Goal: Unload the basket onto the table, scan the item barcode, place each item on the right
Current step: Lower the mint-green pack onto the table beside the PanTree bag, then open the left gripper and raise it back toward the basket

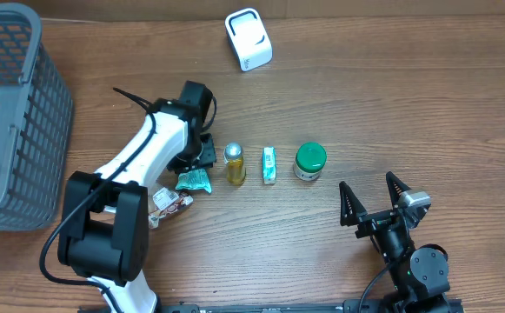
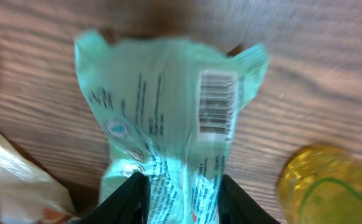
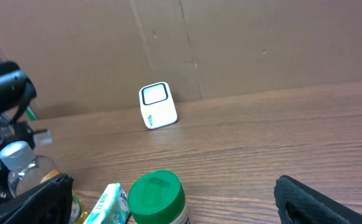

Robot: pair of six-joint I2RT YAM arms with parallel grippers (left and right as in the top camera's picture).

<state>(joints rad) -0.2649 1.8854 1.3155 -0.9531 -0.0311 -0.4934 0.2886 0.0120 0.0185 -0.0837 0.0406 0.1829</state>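
Lower right, our right gripper (image 1: pixel 365 181) stands wide, holding nothing. Mid-frame left, our left gripper (image 2: pixel 181 182) straddles the green packet (image 2: pixel 168 93), which lies barcode (image 2: pixel 218 102) up on the table (image 1: pixel 408 104) — a narrow gap, and we cannot tell whether it pinches. Just right sits a yellow bottle (image 1: pixel 235 163). Top centre — the white scanner (image 1: pixel 249 39).

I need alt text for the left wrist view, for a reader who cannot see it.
A mint-green packet with its barcode facing the camera lies on a wooden table, its lower end between the dark fingers of the left hand. A yellow bottle sits lower right.
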